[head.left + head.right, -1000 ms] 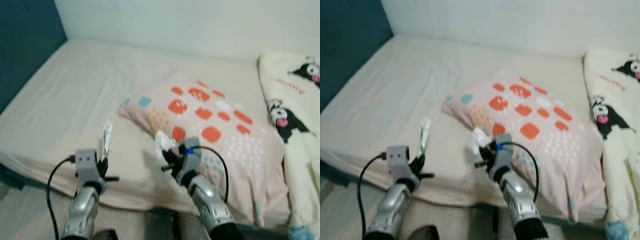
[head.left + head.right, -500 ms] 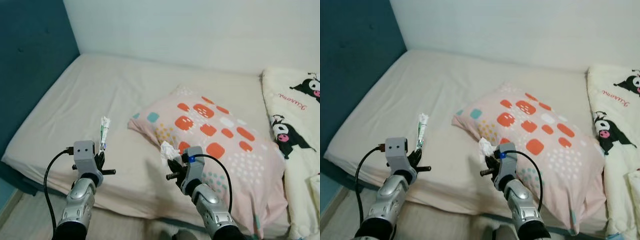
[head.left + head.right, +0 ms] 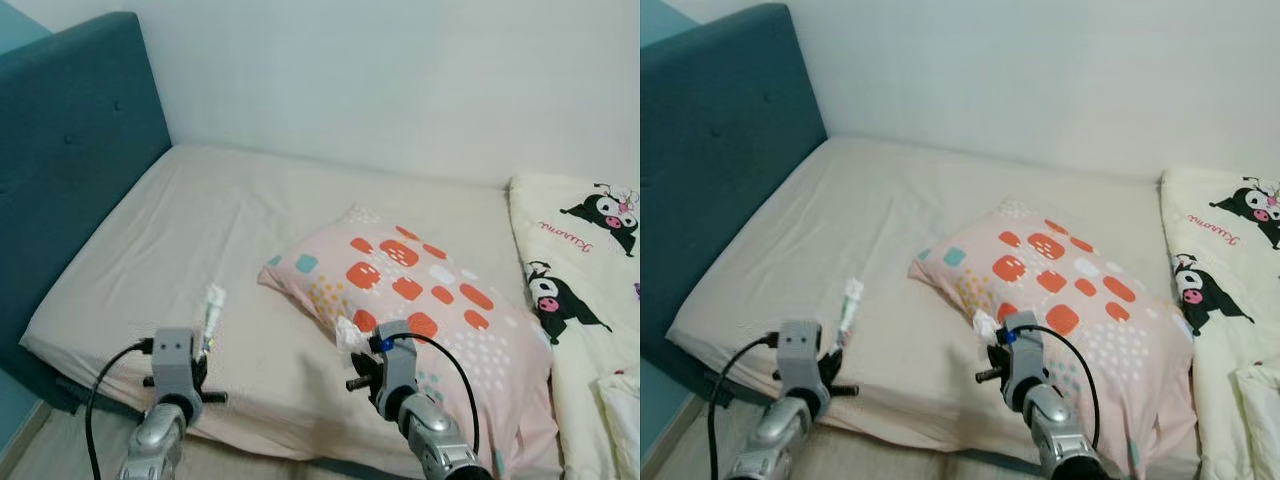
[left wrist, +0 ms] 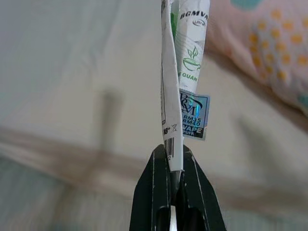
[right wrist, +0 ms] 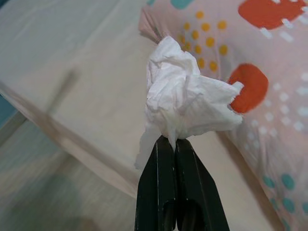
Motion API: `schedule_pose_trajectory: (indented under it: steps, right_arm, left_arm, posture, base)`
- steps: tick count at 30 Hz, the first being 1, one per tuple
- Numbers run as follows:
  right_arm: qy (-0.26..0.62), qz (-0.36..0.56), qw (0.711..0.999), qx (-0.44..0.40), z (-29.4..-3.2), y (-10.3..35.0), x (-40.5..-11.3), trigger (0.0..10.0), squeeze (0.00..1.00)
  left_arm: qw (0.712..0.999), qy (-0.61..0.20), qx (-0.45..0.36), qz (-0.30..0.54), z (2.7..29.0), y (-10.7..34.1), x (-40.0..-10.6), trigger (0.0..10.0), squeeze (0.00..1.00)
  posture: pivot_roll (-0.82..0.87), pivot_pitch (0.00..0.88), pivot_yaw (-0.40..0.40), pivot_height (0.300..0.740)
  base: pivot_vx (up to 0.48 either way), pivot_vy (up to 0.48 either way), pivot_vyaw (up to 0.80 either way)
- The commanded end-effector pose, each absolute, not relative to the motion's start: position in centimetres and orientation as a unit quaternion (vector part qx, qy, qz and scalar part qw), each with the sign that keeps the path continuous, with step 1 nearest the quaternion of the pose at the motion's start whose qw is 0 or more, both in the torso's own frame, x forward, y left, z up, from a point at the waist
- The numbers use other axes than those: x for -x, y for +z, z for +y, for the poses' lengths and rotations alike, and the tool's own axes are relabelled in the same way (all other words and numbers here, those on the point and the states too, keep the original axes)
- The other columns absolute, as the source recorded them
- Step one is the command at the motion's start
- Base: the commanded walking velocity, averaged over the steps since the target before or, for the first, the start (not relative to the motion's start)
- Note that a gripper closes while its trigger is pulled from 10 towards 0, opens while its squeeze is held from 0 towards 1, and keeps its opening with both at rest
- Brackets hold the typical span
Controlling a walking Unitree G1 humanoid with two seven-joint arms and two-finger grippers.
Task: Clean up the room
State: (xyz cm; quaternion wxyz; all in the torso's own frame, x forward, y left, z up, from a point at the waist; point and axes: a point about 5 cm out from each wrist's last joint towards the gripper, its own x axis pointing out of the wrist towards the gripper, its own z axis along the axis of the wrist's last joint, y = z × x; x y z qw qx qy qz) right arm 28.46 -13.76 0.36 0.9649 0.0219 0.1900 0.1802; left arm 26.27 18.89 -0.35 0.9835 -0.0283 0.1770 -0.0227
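Note:
My left gripper (image 4: 174, 169) is shut on a flattened white and green wrapper (image 4: 185, 72), held upright over the near edge of the bed (image 3: 200, 230); the wrapper (image 3: 213, 307) pokes up above that wrist. My right gripper (image 5: 174, 144) is shut on a crumpled white tissue (image 5: 185, 94), held near the front corner of the patterned pillow (image 3: 420, 300); the tissue (image 3: 349, 334) sits just above that wrist.
The bed has a beige sheet and a teal headboard (image 3: 70, 160) on the left. A cream blanket with cartoon prints (image 3: 590, 270) lies along the right side. A white wall (image 3: 400, 80) stands behind. Floor (image 3: 680, 450) shows at the lower left.
The camera has tilted up and pulled back, bringing the headboard and wall into view. Both grippers keep their hold on the wrapper and the tissue, lower in the picture now.

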Motion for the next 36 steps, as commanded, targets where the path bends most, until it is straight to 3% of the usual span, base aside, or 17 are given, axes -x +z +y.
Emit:
schedule_pose_trajectory:
  steps: [1,3,4,36]
  right_arm:
    - [0.187,0.199,0.962,-0.014,-13.9,-0.4,-27.7,4.4,0.0]
    - [0.186,0.202,0.961,-0.014,-14.0,-0.5,-27.6,4.4,0.0]
    - [0.197,0.208,0.958,-0.012,-14.1,-0.8,-27.3,10.0,0.0]
    - [0.239,0.217,0.946,-0.002,-14.3,-1.6,-25.9,10.0,0.0]
  left_arm:
    - [0.98,-0.033,0.039,0.194,18.4,-1.4,-25.1,10.0,0.0]
    - [0.979,-0.035,0.042,0.196,18.2,-1.5,-24.9,10.0,0.0]
    - [0.98,-0.044,0.042,0.188,17.5,-1.5,-24.4,10.0,0.0]
    - [0.981,-0.027,0.081,0.176,17.6,-1.3,-23.8,10.0,0.0]
  posture:
    - [-0.09,0.085,-0.04,0.74]
    - [-0.09,0.085,-0.04,0.74]
    - [-0.08,0.088,-0.042,0.74]
    - [-0.07,0.123,-0.072,0.74]
  base:
    - [0.0,0.0,0.0]
    - [0.0,0.0,0.0]
    - [0.0,0.0,0.0]
    - [0.0,0.0,0.75]
